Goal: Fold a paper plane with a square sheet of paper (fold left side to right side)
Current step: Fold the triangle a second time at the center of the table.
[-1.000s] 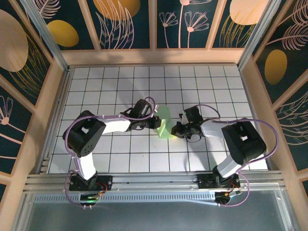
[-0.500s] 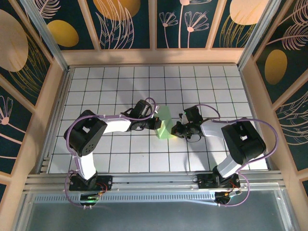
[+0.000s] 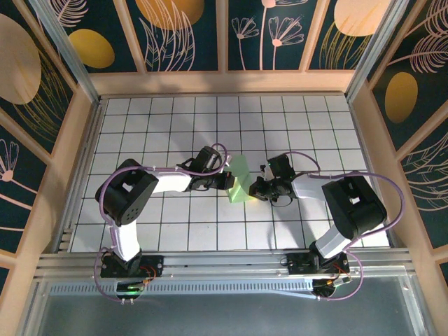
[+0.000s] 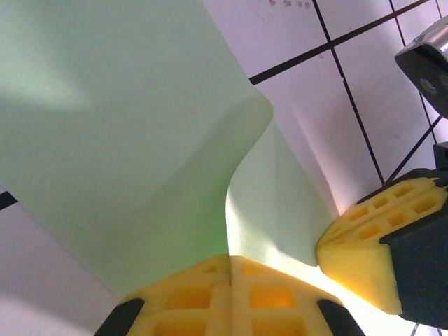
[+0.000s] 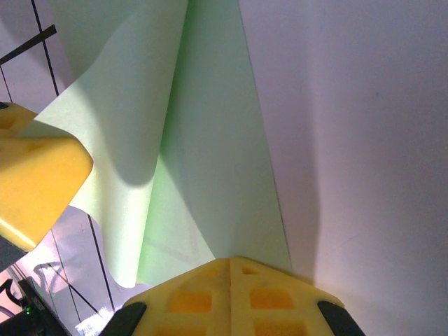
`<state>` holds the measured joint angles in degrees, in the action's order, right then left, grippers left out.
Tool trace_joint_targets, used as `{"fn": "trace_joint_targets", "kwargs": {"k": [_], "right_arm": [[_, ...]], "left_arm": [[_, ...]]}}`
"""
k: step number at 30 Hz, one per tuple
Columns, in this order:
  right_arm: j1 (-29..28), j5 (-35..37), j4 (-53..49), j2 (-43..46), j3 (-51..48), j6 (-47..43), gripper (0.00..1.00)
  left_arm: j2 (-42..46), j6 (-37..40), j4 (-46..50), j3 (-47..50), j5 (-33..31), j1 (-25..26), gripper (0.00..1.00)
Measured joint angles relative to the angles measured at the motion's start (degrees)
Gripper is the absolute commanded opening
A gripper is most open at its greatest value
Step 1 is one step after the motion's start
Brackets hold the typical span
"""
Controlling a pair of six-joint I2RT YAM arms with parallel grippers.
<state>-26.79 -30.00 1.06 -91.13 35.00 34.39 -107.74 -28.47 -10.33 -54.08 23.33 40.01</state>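
Both jaws pinch the square sheet of paper (image 4: pixel 119 119), gripped edges hidden.

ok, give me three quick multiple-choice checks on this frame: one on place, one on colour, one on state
1. Where is the paper?
A) far left corner
B) mid-table, between the left gripper and the right gripper
C) on the near rail

2. What colour is the paper?
A) white
B) blue
C) pale green

3. The left gripper is:
A) shut on the paper
B) wide open above it
C) parked off the table

Answers:
1. B: the top view shows it between the two grippers.
2. C: it is pale green against the white tiles.
3. A: in the left wrist view the yellow fingers are pressed together, with the paper's fold running into them.
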Motion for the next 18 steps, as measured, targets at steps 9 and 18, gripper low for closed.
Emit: {"fn": "trace_joint_targets", "kwargs": {"k": [9,18], "right_arm": [[0.00,0.00,0.00,0.00,0.00,-0.02,0.00],[0.00,0.00,0.00,0.00,0.00,0.00,0.00]], "left_arm": [[-0.04,0.00,0.02,0.00,-1.03,-0.02,0.00],[-0.76,0.04,0.04,0.00,-1.53,0.00,0.00]]}}
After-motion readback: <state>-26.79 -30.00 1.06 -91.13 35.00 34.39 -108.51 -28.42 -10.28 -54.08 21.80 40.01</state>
